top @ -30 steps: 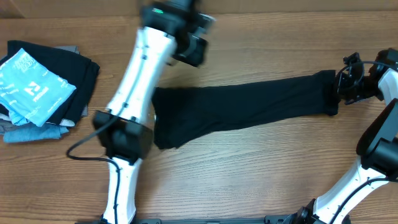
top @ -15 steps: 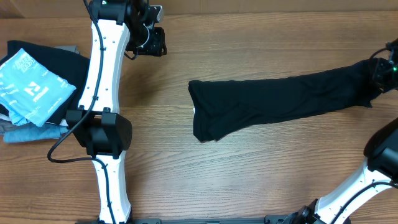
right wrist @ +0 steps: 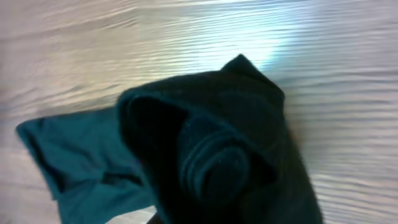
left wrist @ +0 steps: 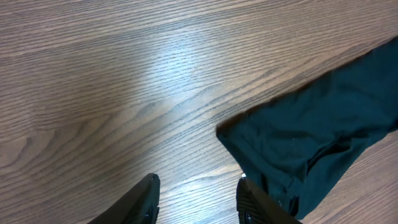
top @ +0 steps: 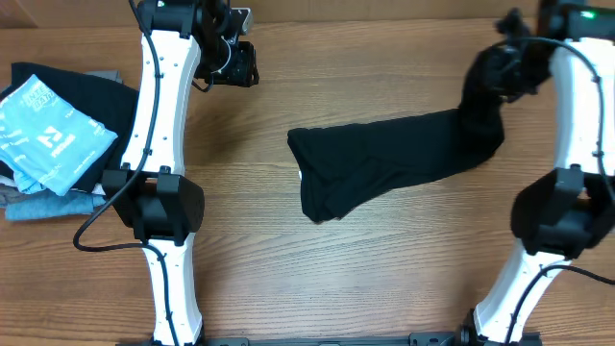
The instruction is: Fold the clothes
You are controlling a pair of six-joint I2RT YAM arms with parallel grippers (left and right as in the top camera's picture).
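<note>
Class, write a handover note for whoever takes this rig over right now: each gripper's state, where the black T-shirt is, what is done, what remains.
Left gripper: open, empty, over bare wood to the left of the shirt.
Right gripper: shut on the right end of the black T-shirt, held up at the far right.
Shirt: a bunched narrow band, its left end lying on the table.
Done: no neat fold yet.
Left: spread it flat, then fold it.

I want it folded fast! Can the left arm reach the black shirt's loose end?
Probably yes: the left end effector hovers open nearby, with only bare table between it and the shirt.
</note>
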